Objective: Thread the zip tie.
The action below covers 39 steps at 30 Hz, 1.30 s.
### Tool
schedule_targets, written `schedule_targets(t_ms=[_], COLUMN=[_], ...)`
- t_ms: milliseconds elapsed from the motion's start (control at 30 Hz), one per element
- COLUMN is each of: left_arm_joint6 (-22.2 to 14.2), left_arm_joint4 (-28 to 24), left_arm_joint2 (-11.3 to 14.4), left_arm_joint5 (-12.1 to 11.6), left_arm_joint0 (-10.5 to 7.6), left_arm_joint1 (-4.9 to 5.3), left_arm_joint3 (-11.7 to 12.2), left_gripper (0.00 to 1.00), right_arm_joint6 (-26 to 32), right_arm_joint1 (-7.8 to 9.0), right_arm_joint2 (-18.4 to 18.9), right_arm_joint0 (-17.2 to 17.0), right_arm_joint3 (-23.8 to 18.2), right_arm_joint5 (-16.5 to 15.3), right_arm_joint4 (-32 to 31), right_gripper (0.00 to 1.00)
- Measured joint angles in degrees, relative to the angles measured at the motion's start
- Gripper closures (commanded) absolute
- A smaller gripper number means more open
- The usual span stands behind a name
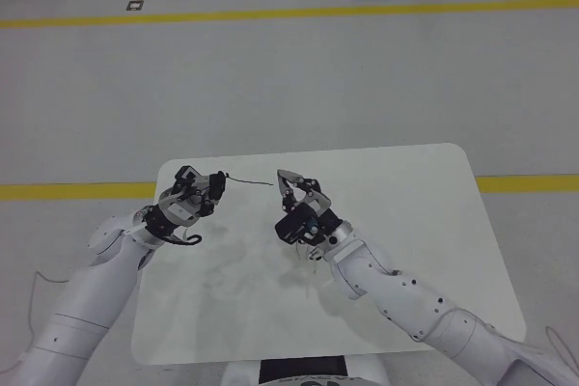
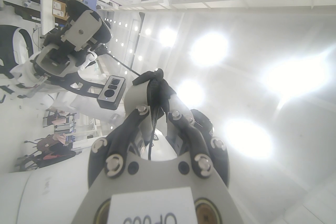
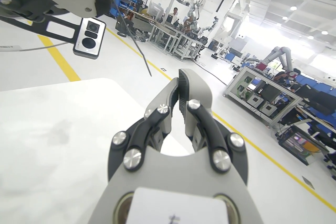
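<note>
zip tie count: one zip tie [image 1: 251, 180]. It was thin, black and strap-shaped, narrowing to a fine tip.
zip tie location: one end sat in the left gripper [image 1: 220, 183]. The rest stuck out in the air over the far part of the counter [image 1: 415, 241], sagging slightly. Its free tip ended just beside the right gripper [image 1: 283, 179], and contact could not be judged from the top view.
left gripper: clenched on the zip tie, with the black strap pinched between its fingertips [image 2: 155, 76].
right gripper: fingers pressed together with nothing seen between them [image 3: 179, 89]. The zip tie's tip [image 3: 150, 74] hung free close to its fingertips, not touching.
gripper count: two, each with two fingers.
gripper build: smooth grey finger shells, black ribbed pads and black curved links. Six round silver fastener heads showed on the right one.
camera module: two small grey rectangular boxes [image 3: 89, 38] with dark round lenses. Each sat on a black slotted bracket, one off each gripper.
counter: one, white and matte with rounded corners.
</note>
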Motion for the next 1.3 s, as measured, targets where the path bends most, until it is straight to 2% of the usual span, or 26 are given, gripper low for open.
schedule_targets(t_ms=[67,433,633,833,1067,1300], left_arm_joint6=[0.00,0.00,0.90,-4.13,-10.42,-11.29], left_arm_joint4=[0.00,0.00,0.20,1.60,6.47,7.46], left_arm_joint2=[0.00,0.00,-0.93,-3.61,-5.50,-5.74], left_arm_joint5=[0.00,0.00,0.55,2.81,6.15,6.35], left_arm_joint0=[0.00,0.00,0.00,0.05,0.06,0.16], left_arm_joint1=[0.00,0.00,0.00,0.48,1.22,1.34], left_arm_joint3=[0.00,0.00,-0.91,-0.92,-1.23,-1.44], left_gripper=[1.00,1.00,1.00,1.00,1.00,1.00], right_arm_joint6=[-0.33,-0.23,0.17,0.90,1.28,1.24], right_arm_joint1=[0.10,0.07,-0.03,0.38,0.74,0.76], right_arm_joint2=[0.59,0.66,4.26,9.19,14.16,14.41], right_arm_joint0=[-0.33,-0.42,-2.68,-4.96,-7.64,-7.73], right_arm_joint3=[-0.34,-0.30,-0.13,-0.88,-2.82,-2.90], right_arm_joint5=[-0.88,-0.83,-2.90,-8.11,-14.06,-14.41], right_arm_joint4=[0.54,0.59,5.03,11.06,17.33,17.57], right_gripper=[0.00,0.00,0.00,0.00,0.00,0.00])
